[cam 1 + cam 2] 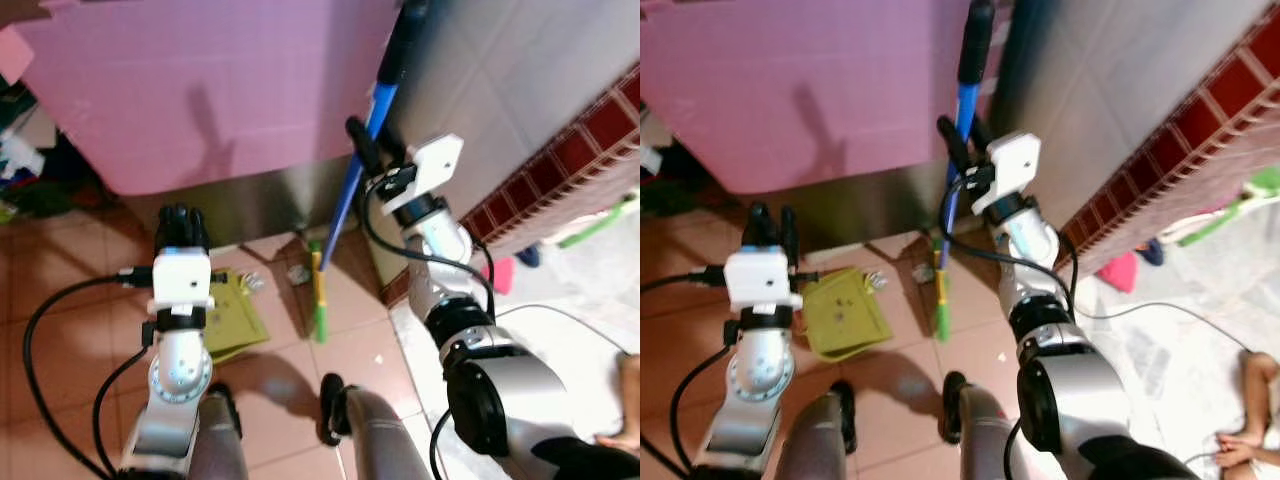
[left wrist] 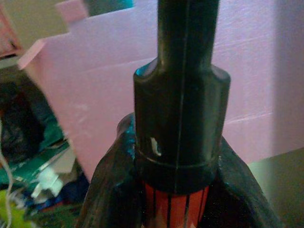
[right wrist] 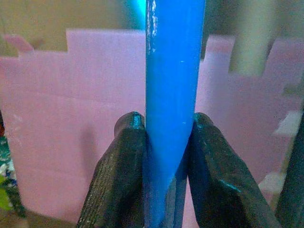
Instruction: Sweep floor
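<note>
Broom (image 1: pixel 355 180): blue shaft leaning at 1 o'clock, green head on the tile floor (image 1: pixel 60 260) by the yellow dustpan (image 1: pixel 232 312). Right pincer (image 3: pixel 162 142) clamped on the shaft mid-length, arm raised forward. Left pincer (image 2: pixel 178 156) closed round a black-and-red handle, forearm upright. Risk: shaft snagging the pink foam mat (image 1: pixel 200 90) or debris scattering past the pan.

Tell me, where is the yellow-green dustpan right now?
The dustpan lies on the tiled floor ahead of the robot, just to the right of the left end effector and left of the broom.
</note>
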### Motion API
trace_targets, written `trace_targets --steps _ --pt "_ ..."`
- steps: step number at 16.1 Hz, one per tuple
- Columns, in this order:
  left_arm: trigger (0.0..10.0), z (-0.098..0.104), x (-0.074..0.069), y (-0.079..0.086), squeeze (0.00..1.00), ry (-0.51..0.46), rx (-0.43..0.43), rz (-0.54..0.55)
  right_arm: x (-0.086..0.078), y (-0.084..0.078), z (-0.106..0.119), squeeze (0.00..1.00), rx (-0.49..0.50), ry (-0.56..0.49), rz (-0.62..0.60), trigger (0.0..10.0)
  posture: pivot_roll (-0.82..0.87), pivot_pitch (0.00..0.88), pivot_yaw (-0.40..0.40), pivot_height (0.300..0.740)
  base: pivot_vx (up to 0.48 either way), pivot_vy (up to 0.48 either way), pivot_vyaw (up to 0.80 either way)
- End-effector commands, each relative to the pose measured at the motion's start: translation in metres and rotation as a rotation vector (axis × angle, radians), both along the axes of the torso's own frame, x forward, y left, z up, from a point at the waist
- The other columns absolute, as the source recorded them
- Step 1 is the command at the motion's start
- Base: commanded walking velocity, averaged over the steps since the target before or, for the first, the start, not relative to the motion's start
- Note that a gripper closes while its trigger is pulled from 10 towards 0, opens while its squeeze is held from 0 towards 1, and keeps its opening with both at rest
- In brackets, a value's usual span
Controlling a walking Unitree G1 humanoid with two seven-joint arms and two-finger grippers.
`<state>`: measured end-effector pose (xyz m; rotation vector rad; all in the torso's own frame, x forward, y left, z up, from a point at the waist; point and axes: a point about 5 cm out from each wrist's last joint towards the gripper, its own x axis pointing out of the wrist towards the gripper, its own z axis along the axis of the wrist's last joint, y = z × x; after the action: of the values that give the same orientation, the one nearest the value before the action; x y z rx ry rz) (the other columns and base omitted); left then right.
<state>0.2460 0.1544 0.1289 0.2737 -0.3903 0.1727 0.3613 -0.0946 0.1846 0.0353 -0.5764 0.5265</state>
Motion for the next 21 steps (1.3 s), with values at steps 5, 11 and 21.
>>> trace_targets --steps 5,11,21 --pt "10.0 -0.016 -0.009 0.010 0.00 0.111 0.040 0.017 -0.007 0.002 -0.002 0.00 0.015 -0.052 -0.007 10.0 0.10 0.439 -0.077 0.740 0.000 0.000 0.00" --pt "10.0 -0.014 -0.008 0.007 0.00 0.125 0.047 0.004 -0.017 0.009 -0.018 0.00 0.106 0.022 0.218 10.0 0.09 0.454 -0.080 0.740 0.000 0.000 0.00" --pt "10.0 -0.020 -0.001 0.003 0.00 0.131 0.023 -0.004 -0.039 -0.026 -0.023 0.00 0.163 0.171 0.493 10.0 -0.01 0.415 -0.097 0.740 0.000 0.000 0.00"
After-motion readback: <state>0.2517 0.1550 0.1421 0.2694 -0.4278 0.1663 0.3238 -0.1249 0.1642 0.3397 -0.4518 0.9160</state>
